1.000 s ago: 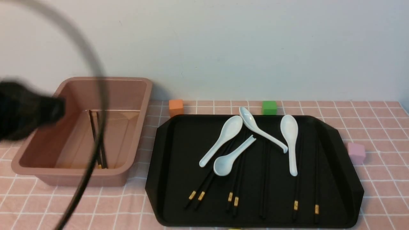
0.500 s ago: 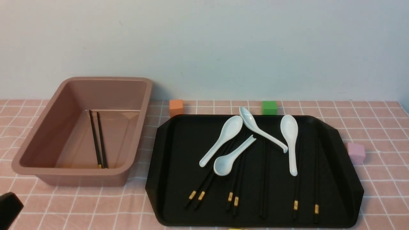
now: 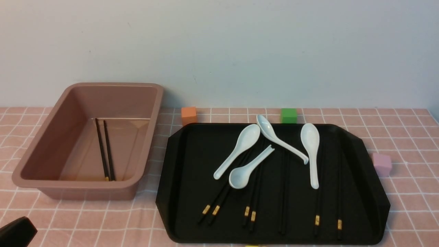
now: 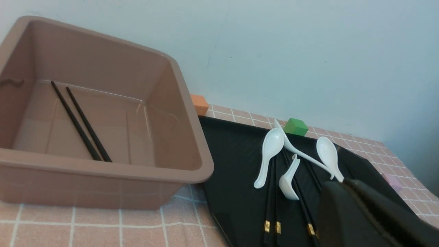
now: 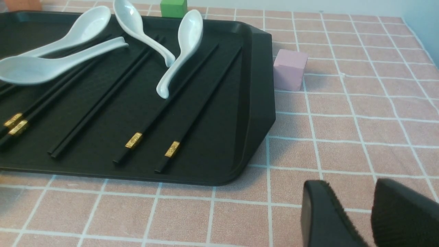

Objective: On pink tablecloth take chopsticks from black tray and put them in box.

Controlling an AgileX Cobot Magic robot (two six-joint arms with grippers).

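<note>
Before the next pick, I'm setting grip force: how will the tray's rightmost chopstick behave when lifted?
Probably stiff: the chopstick lies straight. Likely light, being thin. Lying flat on the black tray, it may slide before lifting.

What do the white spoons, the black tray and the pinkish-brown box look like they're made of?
The spoons look like glazed ceramic: glossy white with soft highlights, though melamine is possible. The tray is probably moulded plastic, matte black with a fine texture visible in the right wrist view. The box looks like plastic, smooth and slightly shiny, with rounded moulded corners and a rolled rim.
</note>
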